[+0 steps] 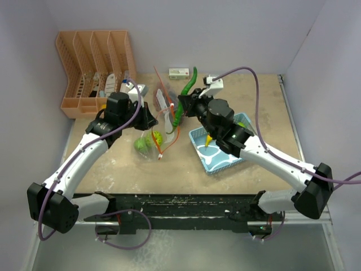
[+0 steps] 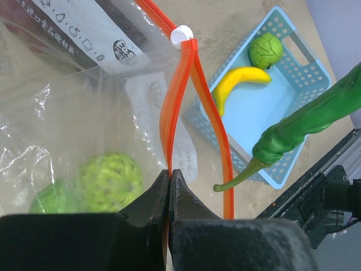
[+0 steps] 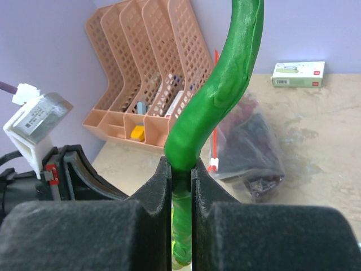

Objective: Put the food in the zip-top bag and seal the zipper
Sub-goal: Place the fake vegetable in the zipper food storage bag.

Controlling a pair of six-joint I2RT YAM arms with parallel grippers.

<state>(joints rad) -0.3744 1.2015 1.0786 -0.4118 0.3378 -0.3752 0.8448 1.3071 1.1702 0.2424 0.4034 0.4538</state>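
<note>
Sandy table (image 1: pixel 113 169) carries everything, and your bag (image 2: pixel 84 113) sits mid-table with its mouth lifted. Your left gripper (image 2: pixel 170 175) is pinched tight on one lip of the zipper (image 2: pixel 167 113). That hold pulls the two orange strips apart into a narrow slot, closed at the bag's far end by the white slider (image 2: pixel 181 35). Your right gripper (image 3: pixel 181 166) is clamped on the pepper (image 3: pixel 220 90) partway along. The pepper hangs stem-end down just beside the bag's open lip, likely so it can slide in lengthwise. Two green fruits (image 2: pixel 110 175) lie inside the bag. To the bag's right, the basket (image 1: pixel 220 164) holds the banana (image 2: pixel 234 82) and one more green fruit (image 2: pixel 266 49), so sealing looks some way off.
</note>
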